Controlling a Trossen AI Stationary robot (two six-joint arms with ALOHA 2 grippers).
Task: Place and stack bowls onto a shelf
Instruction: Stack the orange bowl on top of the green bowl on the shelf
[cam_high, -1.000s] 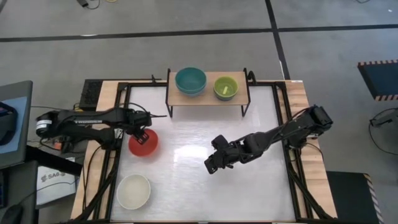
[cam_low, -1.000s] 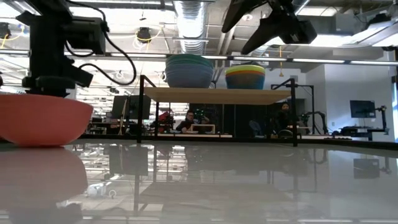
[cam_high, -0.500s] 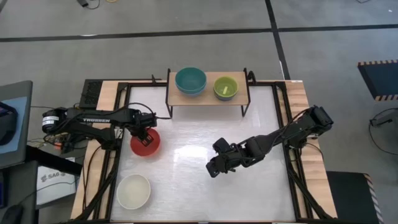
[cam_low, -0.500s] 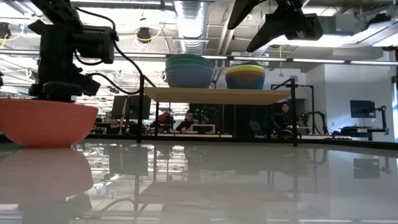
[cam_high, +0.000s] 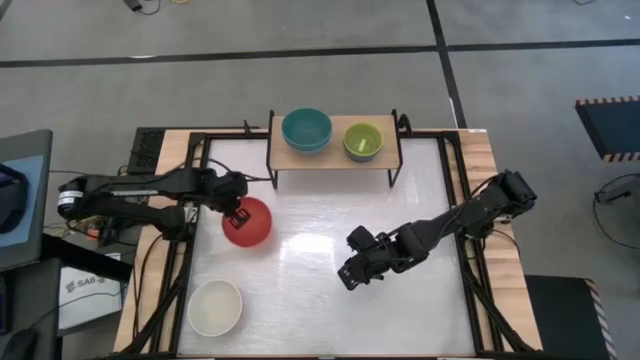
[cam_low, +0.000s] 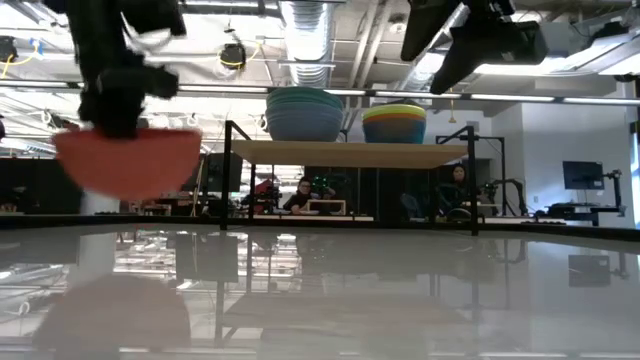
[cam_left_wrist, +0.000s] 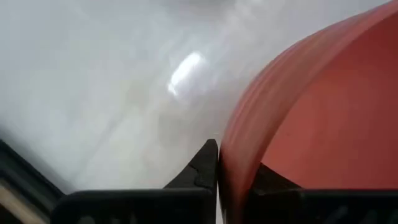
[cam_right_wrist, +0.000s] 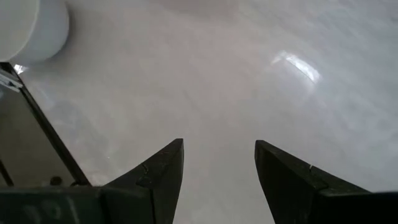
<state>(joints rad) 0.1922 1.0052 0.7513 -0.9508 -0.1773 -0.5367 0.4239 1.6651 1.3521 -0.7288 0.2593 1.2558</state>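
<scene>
The red bowl (cam_high: 249, 224) hangs above the table's left half, with my left gripper (cam_high: 237, 210) shut on its rim. The low view shows this red bowl (cam_low: 128, 162) off the tabletop. The shelf (cam_high: 335, 152) stands on its thin black legs at the far edge. It carries a stack topped by a teal bowl (cam_high: 306, 130) and a stack topped by a lime green bowl (cam_high: 362, 141). A white bowl (cam_high: 215, 307) rests on its base at the near left. My right gripper (cam_high: 348, 277) hovers open over the table's middle, with nothing between its fingers. My left gripper pinches the red bowl's rim (cam_left_wrist: 227, 155) on the bowl's left side, one finger (cam_left_wrist: 204, 167) outside the wall and the other (cam_left_wrist: 273, 182) inside. The fingers come from above, pointing down. The bowl hangs below them, roughly level and clear of the table.
Black frame rails and the wooden border (cam_high: 168, 200) run along the table's left and right sides. Bare white tabletop (cam_high: 300, 300) lies between the bowls and the shelf. The white bowl (cam_right_wrist: 31, 25) also shows in the right wrist view.
My left gripper has shut on the red bowl's rim and risen. It has carried the bowl off the table and a little toward the right edge. My right gripper has drifted slightly toward the near right, still open.
</scene>
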